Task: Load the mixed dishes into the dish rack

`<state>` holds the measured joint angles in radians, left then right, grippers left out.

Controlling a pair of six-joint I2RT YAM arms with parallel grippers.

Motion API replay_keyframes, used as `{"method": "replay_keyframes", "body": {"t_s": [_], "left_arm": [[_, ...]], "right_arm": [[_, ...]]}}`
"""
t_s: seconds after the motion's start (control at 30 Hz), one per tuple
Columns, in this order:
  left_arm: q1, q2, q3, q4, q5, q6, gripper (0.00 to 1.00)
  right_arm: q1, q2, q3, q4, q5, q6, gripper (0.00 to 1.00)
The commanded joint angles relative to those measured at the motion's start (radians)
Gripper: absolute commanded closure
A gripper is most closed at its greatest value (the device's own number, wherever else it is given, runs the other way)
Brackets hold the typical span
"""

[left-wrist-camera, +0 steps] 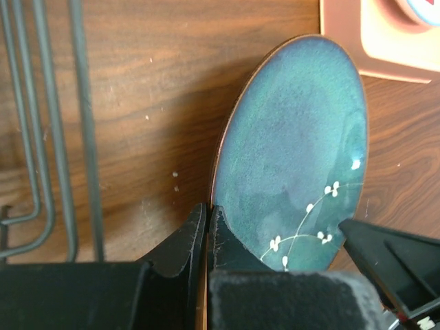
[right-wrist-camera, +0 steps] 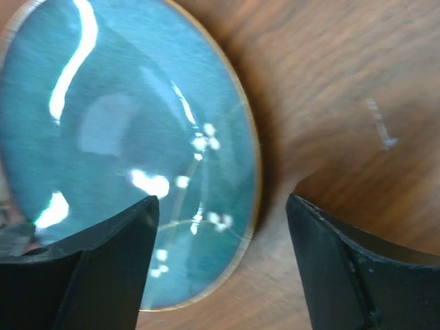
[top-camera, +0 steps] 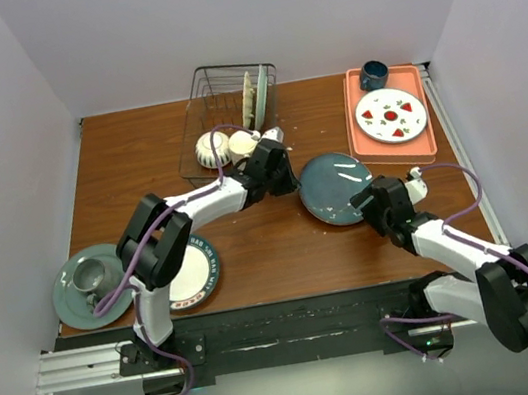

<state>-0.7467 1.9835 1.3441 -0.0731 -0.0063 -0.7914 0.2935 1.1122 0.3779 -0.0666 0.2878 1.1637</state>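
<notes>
A teal plate with small white flowers (top-camera: 337, 188) is held tilted above mid-table. My left gripper (top-camera: 286, 176) is shut on its left rim; the left wrist view shows the jaws (left-wrist-camera: 207, 213) pinching the plate's edge (left-wrist-camera: 295, 151). My right gripper (top-camera: 372, 205) is open at the plate's near right edge, and in the right wrist view (right-wrist-camera: 221, 206) one finger is over the plate (right-wrist-camera: 124, 137) and the other over bare table. The dark wire dish rack (top-camera: 225, 113) stands behind and holds two upright plates (top-camera: 253, 98), a striped bowl (top-camera: 212, 148) and a cream mug (top-camera: 243, 143).
At the near left are a green plate with a grey cup (top-camera: 91, 282) and a white plate with a dark-blue patterned rim (top-camera: 194, 275). An orange tray (top-camera: 393, 150) at the back right holds a white strawberry-marked plate (top-camera: 391, 115) and a dark blue mug (top-camera: 372, 74).
</notes>
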Motion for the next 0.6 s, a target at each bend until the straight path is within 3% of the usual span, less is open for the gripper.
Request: {"method": "replay_keyframes", "body": {"t_s": [0.0,0.23,0.37,0.57], "left_arm": [[-0.019,-0.038,-0.022,-0.07,-0.003,-0.012,1.0],[-0.042,-0.048,-0.023,-0.074,0.023,-0.038,1.0],[-0.055,-0.041,-0.025,-0.07,0.048,-0.048,1.0],[-0.074,-0.029,-0.037,-0.054,0.072,-0.06,1.0]], "right_arm": [[-0.004,0.015,-0.117,0.094,-0.042,0.103,0.24],[-0.002,-0.018,-0.116,0.037,-0.003,0.125,0.36],[-0.002,-0.011,-0.103,0.021,-0.006,0.107,0.49],[-0.004,-0.054,-0.094,-0.05,0.004,0.091,0.87]]}}
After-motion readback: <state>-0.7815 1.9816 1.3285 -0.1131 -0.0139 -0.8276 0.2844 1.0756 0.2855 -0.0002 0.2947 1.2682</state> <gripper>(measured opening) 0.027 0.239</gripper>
